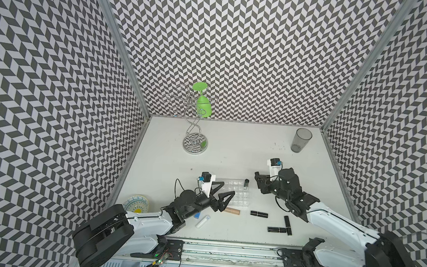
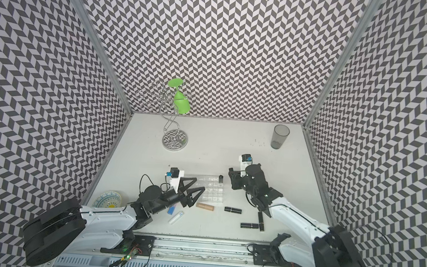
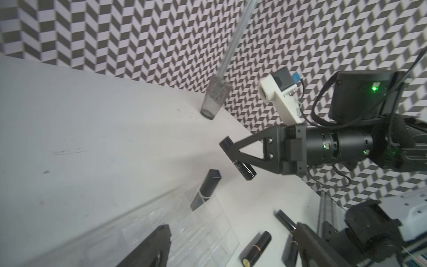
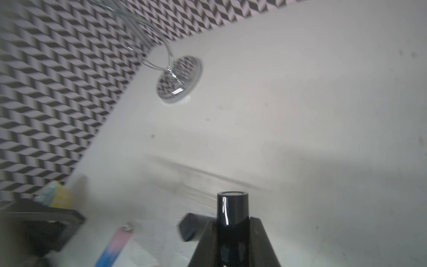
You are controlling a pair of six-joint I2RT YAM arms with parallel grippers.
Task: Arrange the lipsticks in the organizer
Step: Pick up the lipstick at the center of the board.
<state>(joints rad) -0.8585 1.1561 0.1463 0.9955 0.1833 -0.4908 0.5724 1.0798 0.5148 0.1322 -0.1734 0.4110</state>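
My right gripper, clamped on a black lipstick, hangs right of centre in both top views. The organizer lies just left of it, with a standing tube in its upper-right corner cell. The black lipstick's long axis lies askew to that tube, so I judge it needs righting. My left gripper, spread and empty, overhangs the organizer's left end.

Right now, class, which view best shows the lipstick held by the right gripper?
Left wrist: the lipstick shows side-on, nearly full length. Right wrist shows only one end; in both top views it cannot be made out.
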